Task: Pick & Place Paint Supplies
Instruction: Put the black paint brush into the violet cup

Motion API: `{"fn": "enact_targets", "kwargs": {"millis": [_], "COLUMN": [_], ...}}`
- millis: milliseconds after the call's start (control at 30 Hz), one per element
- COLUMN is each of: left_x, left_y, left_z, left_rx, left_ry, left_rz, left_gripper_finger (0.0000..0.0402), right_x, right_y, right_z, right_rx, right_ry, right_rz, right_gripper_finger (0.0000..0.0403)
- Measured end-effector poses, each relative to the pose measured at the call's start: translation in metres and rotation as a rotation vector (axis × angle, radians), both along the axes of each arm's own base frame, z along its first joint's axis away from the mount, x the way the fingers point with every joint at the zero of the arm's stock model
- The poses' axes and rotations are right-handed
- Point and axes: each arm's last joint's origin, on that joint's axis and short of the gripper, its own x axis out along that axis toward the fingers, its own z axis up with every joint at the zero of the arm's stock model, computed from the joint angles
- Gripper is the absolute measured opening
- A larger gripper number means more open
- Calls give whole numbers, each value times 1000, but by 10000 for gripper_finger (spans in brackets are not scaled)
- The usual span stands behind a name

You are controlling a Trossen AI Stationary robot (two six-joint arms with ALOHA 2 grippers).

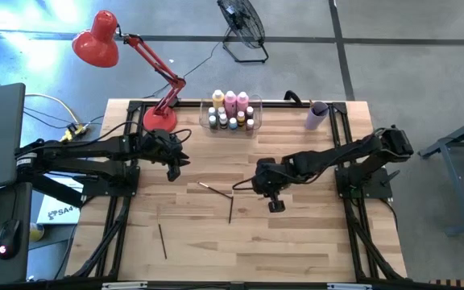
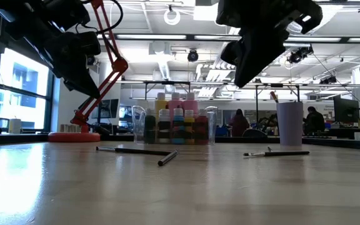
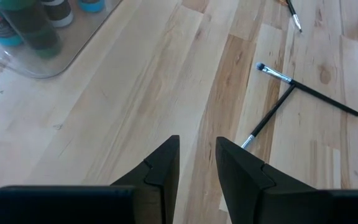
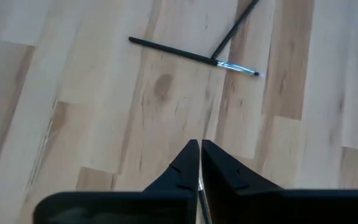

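Note:
Two crossed paintbrushes lie flat mid-table, also seen in the right wrist view. A third brush lies near the front left. In the low view another brush lies on the wood below my right arm. Pink and yellow-orange bottles and small white-capped bottles stand in the clear bin at the far edge. My right gripper hangs shut above the table, right of the crossed brushes. My left gripper is open over bare wood at the left.
A red desk lamp's base stands at the far left corner, its arm reaching up and left. A lilac cup stands at the far right. Bare wood stretches along the near edge.

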Motion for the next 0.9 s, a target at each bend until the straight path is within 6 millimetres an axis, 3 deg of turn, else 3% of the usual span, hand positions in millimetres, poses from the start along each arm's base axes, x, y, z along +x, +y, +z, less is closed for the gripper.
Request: {"fn": "enact_targets", "kwargs": {"millis": [433, 900], "left_x": [0, 0], "left_y": [0, 0], "left_z": [0, 0], "left_rx": [2, 2], "left_ry": [1, 1], "left_rz": [1, 1], "left_gripper_finger": [102, 102], "right_x": [-6, -10], "right_y": [-3, -4], "right_z": [-17, -35], "right_rx": [-17, -10], "right_ry": [24, -6], "right_rz": [8, 8], "right_gripper_finger": [154, 138]}}
